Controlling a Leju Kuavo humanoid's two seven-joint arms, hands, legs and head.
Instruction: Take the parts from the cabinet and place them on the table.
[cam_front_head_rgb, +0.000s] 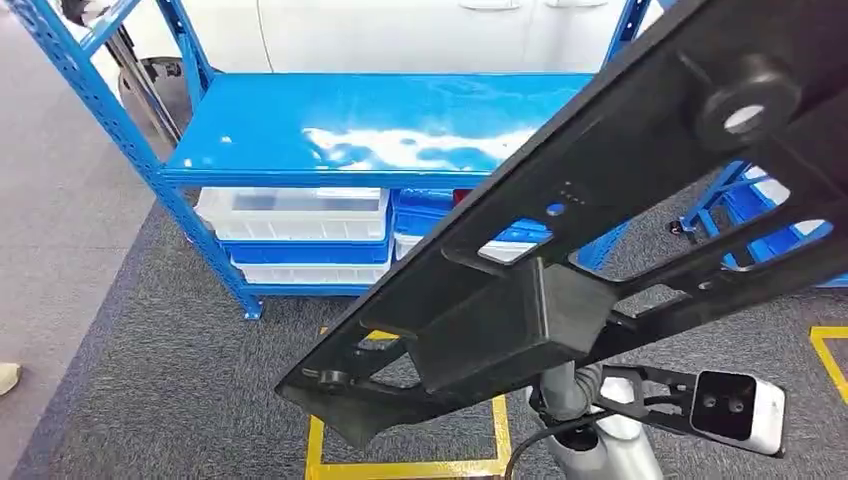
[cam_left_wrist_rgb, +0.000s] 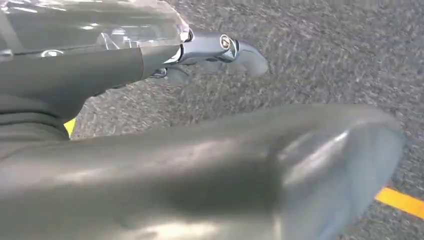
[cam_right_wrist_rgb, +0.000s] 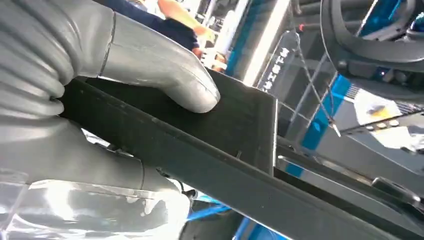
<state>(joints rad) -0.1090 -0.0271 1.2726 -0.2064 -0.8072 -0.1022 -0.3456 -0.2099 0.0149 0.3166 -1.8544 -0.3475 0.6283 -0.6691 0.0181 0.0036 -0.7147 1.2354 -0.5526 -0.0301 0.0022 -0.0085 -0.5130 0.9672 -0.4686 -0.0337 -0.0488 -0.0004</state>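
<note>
A long black part (cam_front_head_rgb: 560, 270), a flat frame with cut-outs and a boxy block on it, slants across the head view from lower left to upper right, close to the camera. My right hand (cam_right_wrist_rgb: 100, 85) grips it, the thumb (cam_right_wrist_rgb: 170, 75) pressed on the part's (cam_right_wrist_rgb: 225, 145) flat face and the fingers underneath. In the head view the right wrist (cam_front_head_rgb: 580, 400) and its camera (cam_front_head_rgb: 735, 405) rise from below behind the part. My left hand (cam_left_wrist_rgb: 210, 165) hangs over the grey carpet with its fingers (cam_left_wrist_rgb: 220, 47) stretched out and nothing in it.
A blue rack (cam_front_head_rgb: 370, 125) stands ahead with a bare top shelf; white bins (cam_front_head_rgb: 295, 212) and blue bins (cam_front_head_rgb: 305, 252) sit below. Another blue rack (cam_front_head_rgb: 760, 215) is at the right. Yellow tape (cam_front_head_rgb: 410, 465) marks the carpet. A person's arm (cam_right_wrist_rgb: 177, 12) is behind the part.
</note>
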